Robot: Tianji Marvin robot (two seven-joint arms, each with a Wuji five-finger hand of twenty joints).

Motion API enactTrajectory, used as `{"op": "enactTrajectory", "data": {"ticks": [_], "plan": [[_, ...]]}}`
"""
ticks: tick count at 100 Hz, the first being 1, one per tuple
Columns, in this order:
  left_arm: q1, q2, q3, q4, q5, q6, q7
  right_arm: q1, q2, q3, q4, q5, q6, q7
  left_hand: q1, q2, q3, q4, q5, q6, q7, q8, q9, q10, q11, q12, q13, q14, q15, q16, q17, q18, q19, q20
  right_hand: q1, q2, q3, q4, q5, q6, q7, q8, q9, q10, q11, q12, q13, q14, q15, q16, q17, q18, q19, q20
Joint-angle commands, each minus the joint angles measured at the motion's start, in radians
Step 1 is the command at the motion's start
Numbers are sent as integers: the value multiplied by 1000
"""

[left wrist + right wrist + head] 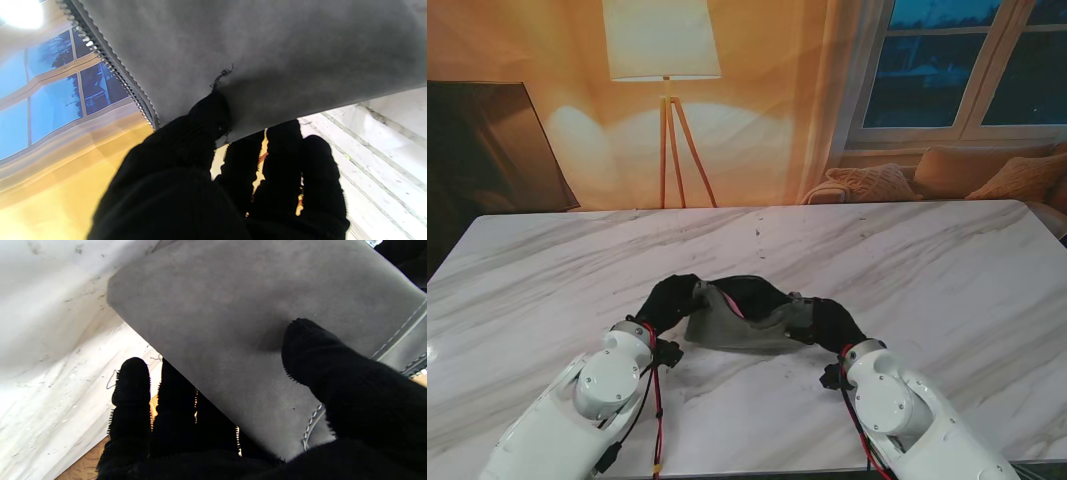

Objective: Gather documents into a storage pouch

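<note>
1. Stand view: the white marble table [947, 270] is the widest thing in sight, veined in grey, with a floor lamp [663, 60] and a window [967, 65] behind its far edge.
2. Two white arms come up from the near corners and meet near the middle of the table, on its nearer half.
3. The grey storage pouch [737, 325] is held between the two hands, on the nearer half of the table and roughly midway between its left and right edges. It sags in the middle, and a little pink shows at its upper opening; whether documents are inside cannot be told.
4. The left hand [670, 298], in a black glove, is clamped on the pouch's left end. From the left wrist, the thumb [208, 116] presses one face of the grey fabric and the other fingers [283, 150] sit behind its edge. A zip [110, 66] runs along the pouch's border.
5. The right hand [832, 322], also gloved in black, pinches the pouch's right end. From the right wrist, the thumb [310, 346] lies on the fabric while the fingers [131, 386] curl under it, next to white stitching [397, 333].
</note>
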Motion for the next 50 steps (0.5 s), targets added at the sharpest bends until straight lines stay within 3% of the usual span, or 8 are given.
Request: {"op": "enactTrajectory", "data": {"ticks": [1, 6, 15, 23, 31, 41, 50], "plan": [[-3, -5, 0, -11, 3, 14, -27, 2, -12, -5, 2, 7, -7, 7, 13, 68, -32, -5, -24, -12, 26, -19, -3, 14, 23, -12, -1, 96, 13, -2, -41, -71, 2, 22, 43, -31, 45, -37, 34, -71, 35, -29, 61, -3, 32, 44, 49, 5, 64, 28, 33, -9, 75, 37], [-3, -3, -2, -14, 9, 24, -33, 2, -13, -4, 3, 21, -17, 10, -6, 74, -45, -3, -36, -6, 4, -30, -36, 14, 10, -19, -24, 97, -1, -6, -59, -77, -5, 20, 103, -30, 24, -62, 41, -73, 45, -55, 103, -1, 30, 67, 100, 22, 134, 49, 83, -9, 143, 53], [-5, 0, -5, -15, 36, 34, -34, 2, -13, -2, 8, 31, -35, 14, -54, 62, -42, 8, -68, -2, -54, -21, -119, 9, -12, -41, -69, 84, -34, -16, -86, -89, -12, 14, 201, -12, -6, -58, 58, -80, 37, -78, 138, 18, 20, 89, 194, 23, 264, 51, 178, -15, 259, 75], [-2, 6, -12, -23, 62, 49, -39, 5, -15, -4, 21, 21, -50, -3, -98, 45, -8, 6, -102, -4, -109, -2, -209, 2, -19, -92, -110, 66, -66, -27, -103, -98, -16, 9, 253, 6, -7, -48, 62, -80, -7, -50, 122, 27, 7, 79, 307, -63, 447, 9, 294, -29, 371, 58], [5, 15, -26, -37, 83, 68, -59, 7, -17, -3, 30, 24, -58, -8, -138, 44, 24, 6, -140, -6, -180, 20, -303, -9, -4, -238, -158, 50, -97, -34, -123, -113, -20, 4, 296, 37, -20, -43, 35, -98, -34, -31, 108, 21, 0, 72, 310, -62, 485, 22, 301, -28, 396, 52], [17, 25, -46, -58, 109, 86, -82, 8, -20, -1, 38, 28, -63, -19, -220, 63, 78, 23, -184, -2, -252, 25, -379, -23, -37, -278, -212, 29, -151, -54, -144, -132, -25, 1, 330, 67, -35, -35, 13, -116, -38, -29, 101, 17, -4, 67, 309, -64, 508, 36, 300, -27, 407, 53], [32, 37, -70, -81, 134, 97, -108, 8, -21, 0, 44, 25, -71, -29, -301, 95, 118, 58, -214, 1, -312, 21, -430, -35, -68, -298, -247, 11, -199, -71, -163, -142, -38, -8, 340, 75, -38, -32, -8, -128, -42, -30, 95, 13, -5, 66, 305, -68, 517, 43, 298, -27, 408, 52]]}}
